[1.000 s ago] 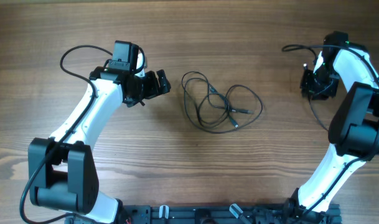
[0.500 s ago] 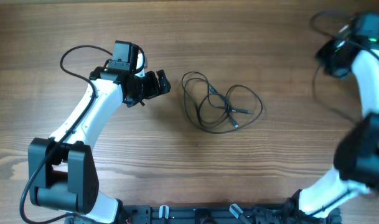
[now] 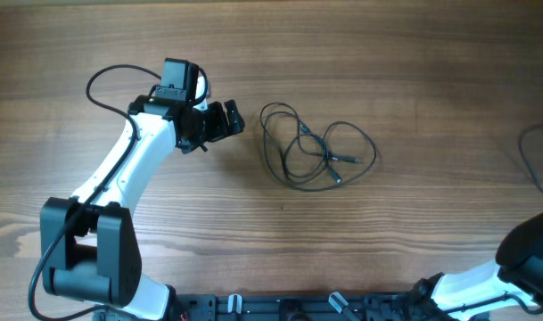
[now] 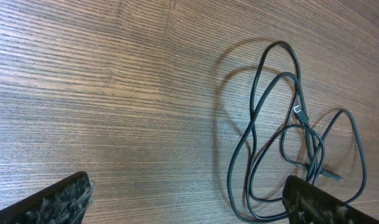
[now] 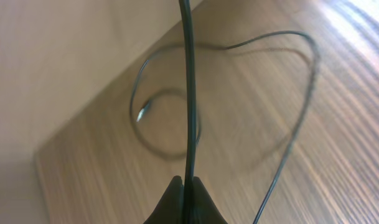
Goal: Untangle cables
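right fingers [image 5: 175, 200] pinched together on one thin cable [image 5: 189, 93]; it runs up out of the pinch, and its free end with the plug tip loops over the worktop [image 5: 251, 124]. left fingers [image 4: 58, 198] wide apart, empty, near the tangled cables [image 3: 311, 147] mid-worktop. Cord looks light, limp, slippery. Likely best taken at an outer loop, not the crossings.

Thin black cables [image 3: 316, 147] tangled near table [image 3: 387, 53] centre, lying flat: loose overlapping loops, knot mid-bundle, plug tips pointing right. One more thin strand [image 5: 189, 93] pinched upright in right gripper [image 5: 188, 186], rest looping on table near its edge.
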`<state>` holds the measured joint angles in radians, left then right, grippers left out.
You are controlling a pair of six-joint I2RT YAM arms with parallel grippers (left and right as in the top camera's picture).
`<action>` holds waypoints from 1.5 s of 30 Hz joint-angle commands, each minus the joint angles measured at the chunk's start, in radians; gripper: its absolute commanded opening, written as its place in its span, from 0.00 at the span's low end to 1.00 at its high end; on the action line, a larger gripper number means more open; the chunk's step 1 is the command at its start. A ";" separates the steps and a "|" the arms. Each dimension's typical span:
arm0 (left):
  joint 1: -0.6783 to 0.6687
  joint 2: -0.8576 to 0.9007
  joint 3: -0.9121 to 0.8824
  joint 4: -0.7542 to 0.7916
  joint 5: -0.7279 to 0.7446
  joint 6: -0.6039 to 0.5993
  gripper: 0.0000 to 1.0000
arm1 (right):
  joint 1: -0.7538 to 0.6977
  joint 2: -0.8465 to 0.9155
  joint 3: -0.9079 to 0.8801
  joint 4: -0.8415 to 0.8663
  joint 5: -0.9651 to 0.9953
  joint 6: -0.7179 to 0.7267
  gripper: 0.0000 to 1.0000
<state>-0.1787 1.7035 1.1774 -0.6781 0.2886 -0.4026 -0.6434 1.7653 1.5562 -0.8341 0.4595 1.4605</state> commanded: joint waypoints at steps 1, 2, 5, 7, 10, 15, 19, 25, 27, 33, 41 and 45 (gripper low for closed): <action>0.002 0.006 0.000 0.000 -0.002 -0.006 1.00 | -0.066 0.013 -0.018 -0.022 -0.031 0.119 0.37; 0.002 0.006 0.000 0.000 -0.002 -0.005 1.00 | -0.072 0.013 -0.027 -0.018 -0.045 0.110 0.59; 0.002 0.006 0.000 0.000 -0.002 -0.006 1.00 | -0.074 0.013 -0.056 -0.015 -0.059 0.104 1.00; 0.002 0.006 0.000 0.000 -0.002 -0.006 1.00 | -0.066 0.013 -0.065 -0.011 -0.085 -0.021 1.00; 0.002 0.006 0.000 0.000 -0.002 -0.006 1.00 | -0.048 0.013 -0.065 -0.009 -0.148 -0.244 1.00; 0.002 0.006 0.000 0.000 -0.002 -0.006 1.00 | 0.014 0.013 -0.069 0.027 -0.477 -0.721 0.97; 0.002 0.006 0.000 0.000 -0.002 -0.006 1.00 | 0.181 0.014 -0.077 0.069 -0.811 -1.093 0.97; 0.002 0.006 0.000 0.000 -0.002 -0.006 1.00 | 0.474 0.014 -0.097 -0.042 -0.727 -1.168 0.89; 0.002 0.006 0.000 0.000 -0.002 -0.006 1.00 | 0.572 0.014 -0.138 -0.087 -0.637 -1.151 0.86; 0.002 0.006 0.000 0.000 -0.002 -0.006 1.00 | 0.719 0.014 -0.349 -0.163 -0.578 -0.840 0.71; 0.002 0.006 0.000 0.012 -0.002 -0.006 1.00 | 0.790 0.014 -0.590 0.074 -0.693 -0.829 0.17; 0.002 0.006 0.000 0.014 -0.001 -0.006 1.00 | 0.788 0.006 -0.576 0.083 -0.694 -0.885 0.04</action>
<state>-0.1787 1.7035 1.1770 -0.6624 0.2890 -0.4026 0.1425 1.7668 0.9691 -0.7494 -0.2142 0.6189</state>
